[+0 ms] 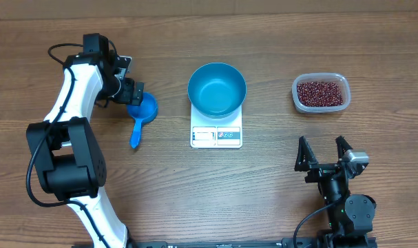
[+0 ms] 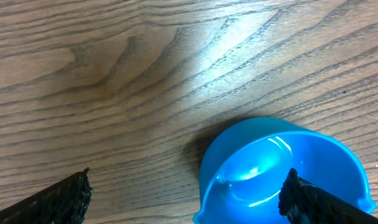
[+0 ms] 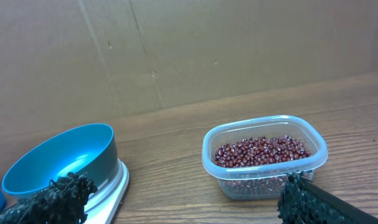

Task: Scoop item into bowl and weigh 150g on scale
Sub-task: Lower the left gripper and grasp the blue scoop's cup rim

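blue bowl (image 1: 217,89) atop white scale (image 1: 216,136)

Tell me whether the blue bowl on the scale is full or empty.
Empty. The bowl on the scale shows a bare blue inside; the beans lie in the clear tub.

No text can be read anywhere; the scale (image 1: 216,136) panel is too small.

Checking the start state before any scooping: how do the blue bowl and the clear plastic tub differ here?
The blue bowl is round and opaque; the clear tub is rounded-rectangular and see-through. The bowl is empty, while the tub holds the red-brown beans. The bowl sits on the white scale; the tub rests directly on the table. Both stand upright and open-topped.
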Tool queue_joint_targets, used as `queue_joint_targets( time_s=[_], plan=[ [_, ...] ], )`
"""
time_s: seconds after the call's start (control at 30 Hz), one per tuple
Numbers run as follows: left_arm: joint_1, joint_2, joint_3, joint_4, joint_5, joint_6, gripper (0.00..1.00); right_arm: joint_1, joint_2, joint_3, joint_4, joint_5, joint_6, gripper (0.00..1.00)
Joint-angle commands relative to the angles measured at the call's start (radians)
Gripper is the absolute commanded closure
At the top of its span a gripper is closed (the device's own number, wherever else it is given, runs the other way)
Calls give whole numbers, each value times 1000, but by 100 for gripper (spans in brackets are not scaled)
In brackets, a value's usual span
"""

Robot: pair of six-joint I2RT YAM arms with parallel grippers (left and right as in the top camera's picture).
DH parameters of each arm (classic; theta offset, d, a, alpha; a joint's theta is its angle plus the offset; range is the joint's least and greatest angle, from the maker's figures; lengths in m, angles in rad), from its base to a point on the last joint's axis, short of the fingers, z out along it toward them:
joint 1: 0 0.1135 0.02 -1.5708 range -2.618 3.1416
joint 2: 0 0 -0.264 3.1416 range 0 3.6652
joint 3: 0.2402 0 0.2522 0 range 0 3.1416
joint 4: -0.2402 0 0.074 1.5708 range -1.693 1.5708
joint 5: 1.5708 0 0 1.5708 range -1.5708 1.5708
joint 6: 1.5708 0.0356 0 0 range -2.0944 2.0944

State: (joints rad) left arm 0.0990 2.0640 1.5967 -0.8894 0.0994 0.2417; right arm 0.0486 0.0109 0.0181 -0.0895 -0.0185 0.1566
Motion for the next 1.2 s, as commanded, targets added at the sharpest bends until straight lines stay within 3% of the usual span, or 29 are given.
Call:
queue_joint_targets(
  time_s=[0.0, 1.17],
  plan=[
    [-8, 10, -8, 0, -5, 24, 1, 6, -8, -10, 5, 6, -5, 0],
    [-8, 70, -81, 76, -22, 13, 0, 6, -8, -10, 5, 6, -5, 0]
  ],
)
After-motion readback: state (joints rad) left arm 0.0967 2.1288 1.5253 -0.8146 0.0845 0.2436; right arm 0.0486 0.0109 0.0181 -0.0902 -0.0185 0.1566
